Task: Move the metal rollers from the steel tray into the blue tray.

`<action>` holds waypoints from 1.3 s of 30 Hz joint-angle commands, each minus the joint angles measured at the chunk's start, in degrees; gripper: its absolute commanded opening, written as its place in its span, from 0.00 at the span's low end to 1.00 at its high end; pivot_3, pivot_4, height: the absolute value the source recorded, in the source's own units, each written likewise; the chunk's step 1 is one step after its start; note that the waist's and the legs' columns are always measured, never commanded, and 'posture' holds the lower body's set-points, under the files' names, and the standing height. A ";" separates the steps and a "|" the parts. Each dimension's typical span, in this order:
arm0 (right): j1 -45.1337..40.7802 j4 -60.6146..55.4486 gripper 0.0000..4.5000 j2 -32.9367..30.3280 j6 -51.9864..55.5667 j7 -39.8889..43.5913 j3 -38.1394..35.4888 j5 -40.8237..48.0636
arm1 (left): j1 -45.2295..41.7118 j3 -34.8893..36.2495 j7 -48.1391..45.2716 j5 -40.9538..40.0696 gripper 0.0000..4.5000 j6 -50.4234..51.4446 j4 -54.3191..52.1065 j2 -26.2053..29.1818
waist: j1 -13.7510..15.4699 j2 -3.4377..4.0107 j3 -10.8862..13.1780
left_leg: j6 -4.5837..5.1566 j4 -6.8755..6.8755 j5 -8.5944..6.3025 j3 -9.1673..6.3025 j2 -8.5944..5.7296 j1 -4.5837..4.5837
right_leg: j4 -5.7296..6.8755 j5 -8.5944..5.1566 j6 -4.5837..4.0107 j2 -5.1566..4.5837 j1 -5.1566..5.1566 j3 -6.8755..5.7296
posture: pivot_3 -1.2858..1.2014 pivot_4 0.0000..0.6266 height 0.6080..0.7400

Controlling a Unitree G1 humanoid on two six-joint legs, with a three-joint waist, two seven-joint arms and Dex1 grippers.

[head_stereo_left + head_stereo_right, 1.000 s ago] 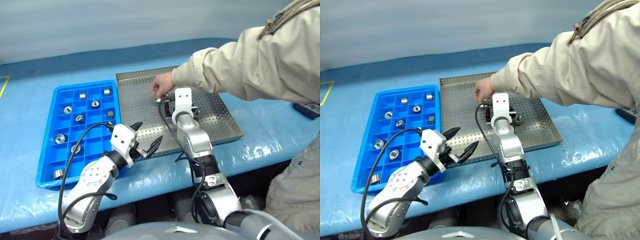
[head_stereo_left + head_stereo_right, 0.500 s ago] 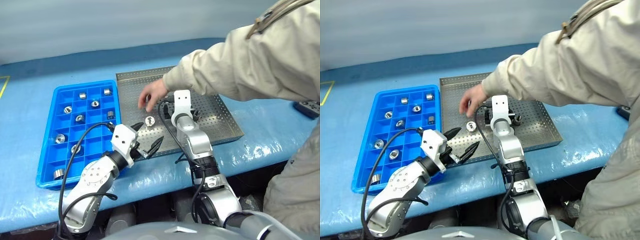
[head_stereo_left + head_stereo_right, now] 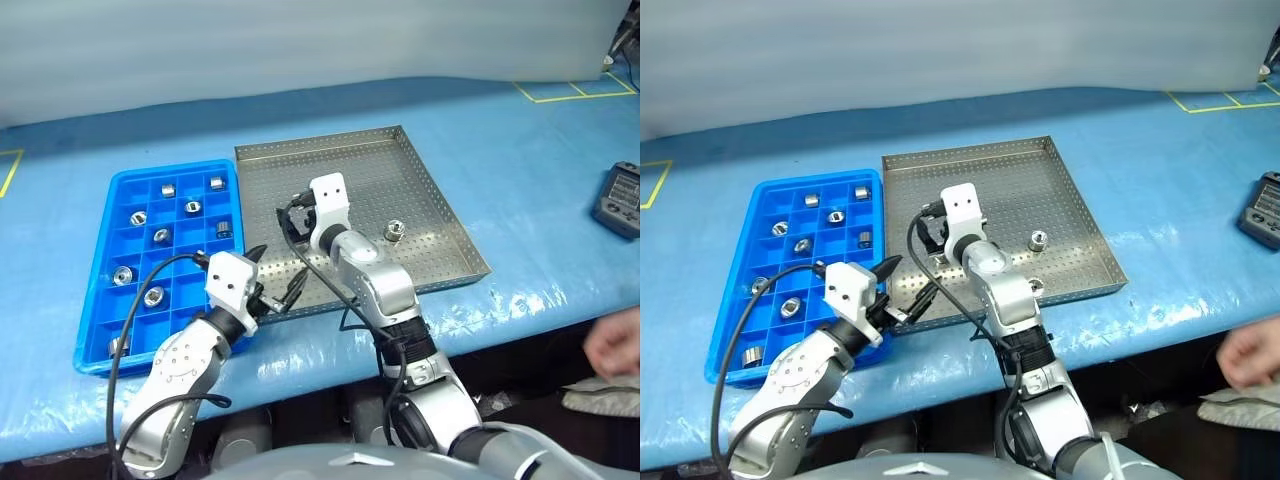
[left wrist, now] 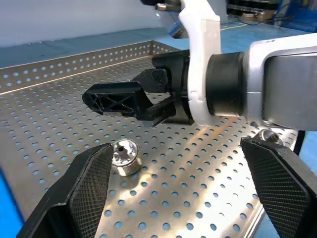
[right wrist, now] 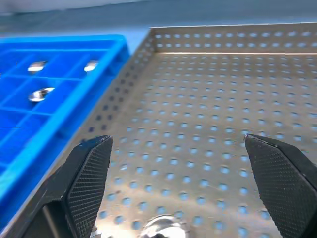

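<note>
Steel tray [image 3: 420, 200] partly hidden behind spread right pincer [image 3: 290, 228]; left pincer [image 3: 272, 283] spread too.

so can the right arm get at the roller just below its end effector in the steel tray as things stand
Probably yes. The right end effector hangs open over the steel tray, the roller sits between its fingers just ahead, and nothing lies between them.
</note>
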 commanded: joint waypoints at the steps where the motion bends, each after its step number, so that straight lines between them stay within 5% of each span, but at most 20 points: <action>1: 1.04 -3.18 1.00 0.02 0.60 2.86 2.88 0.71 | 1.65 1.89 0.33 0.61 0.99 -2.75 -3.45 0.65 | 0.40 0.00 0.00 | 0.00 0.00 0.00 0.00 0.00 0.00 | 0.00 -0.01 -0.01 0.00 0.00 0.00 | 0.52 0.24 1.00; 11: 3.83 -3.17 1.00 -1.62 -0.03 3.77 5.58 -0.63 | 4.69 1.49 -2.67 -0.37 0.99 -4.06 -4.17 3.03 | 1.09 0.00 0.00 | 0.00 0.00 0.00 0.00 -0.01 -0.02 | -0.02 -0.02 -0.01 0.00 -0.02 -0.01 | 0.52 0.24 1.00; 29: 3.12 4.01 1.00 0.74 -3.56 -2.49 -0.70 -1.16 | 4.05 -1.42 -3.70 0.80 0.99 -5.98 -2.74 3.53 | 0.92 0.00 0.00 | 0.00 -0.02 0.00 0.02 0.00 -0.03 | 0.00 -0.02 -0.01 0.00 -0.05 0.00 | 0.52 0.24 1.00; 39: 3.20 3.78 0.38 1.03 -3.44 -1.58 -0.75 -1.09 | 4.36 -1.16 -2.62 0.88 1.00 -6.47 -2.42 2.60 | 0.88 0.00 0.00 | 0.00 -0.03 0.00 0.02 0.00 -0.03 | 0.00 -0.02 -0.02 0.00 -0.06 0.00 | 0.52 0.24 1.00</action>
